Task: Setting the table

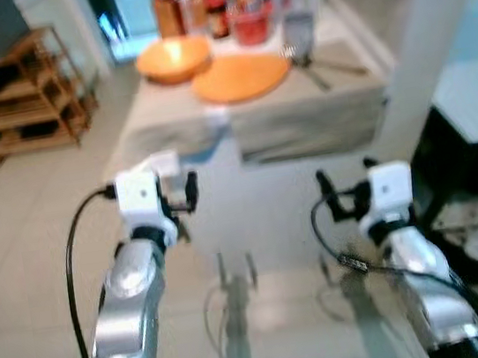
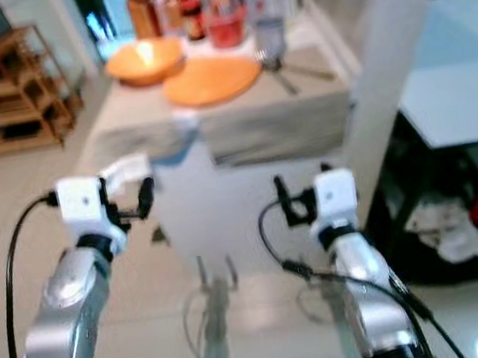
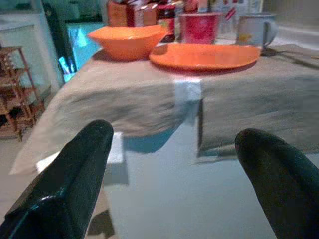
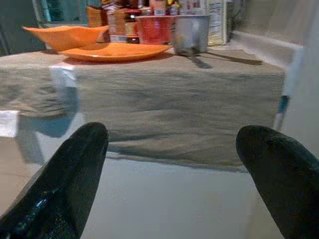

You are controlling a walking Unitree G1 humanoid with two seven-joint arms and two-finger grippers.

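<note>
Pale tiled floor (image 1: pixel 28 262) under me, small table draped in a beige-grey woven cloth (image 1: pixel 300 104) straight ahead, well apart from both arms. Wooden slatted shelf rack (image 1: pixel 22 94) off to my left by the wall. White counter (image 1: pixel 475 83) on my right, with dark clutter beneath it.

On the table: flat round orange plate (image 3: pixel 204 56) near the front edge, squarish orange bowl (image 3: pixel 127 41) just beside it on the left. Behind the plate: red cup (image 3: pixel 198 27), grey metal mug (image 3: pixel 255 30), jars and bottles further back, blurred. What looks like dark cutlery (image 4: pixel 219 59) lies right of the mug.

My left gripper (image 3: pixel 174 164): fingers spread wide, holding nothing, pointed at the cloth's front drop. My right gripper (image 4: pixel 174 169): same, apart and empty.
</note>
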